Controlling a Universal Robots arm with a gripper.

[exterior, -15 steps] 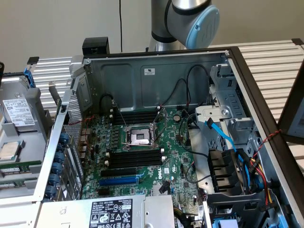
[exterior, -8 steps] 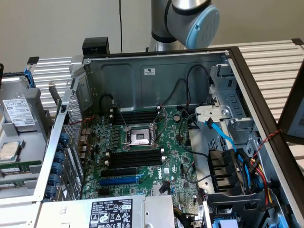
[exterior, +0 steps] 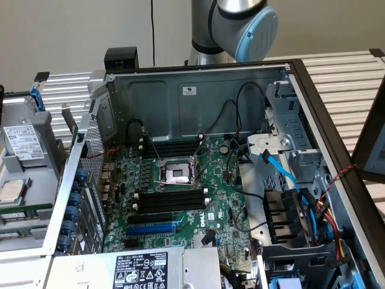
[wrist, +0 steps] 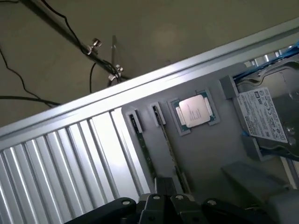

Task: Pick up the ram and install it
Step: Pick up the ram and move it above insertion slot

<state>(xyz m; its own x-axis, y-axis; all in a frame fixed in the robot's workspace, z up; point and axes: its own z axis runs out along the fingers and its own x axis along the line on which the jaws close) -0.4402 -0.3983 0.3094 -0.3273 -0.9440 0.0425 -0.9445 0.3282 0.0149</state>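
Ram (wrist: 169,147) stands on edge in the grey tray (wrist: 205,158) at the exterior view's left, with a second stick (wrist: 141,144) just beside it. Gripper (wrist: 163,201) is still well away from it; can't tell the claw state. Risk: an off-centre approach clips the neighbour or pinches skewed.

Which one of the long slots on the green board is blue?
The slot closest to the silver box with the label; the other long slots on the green board are black.
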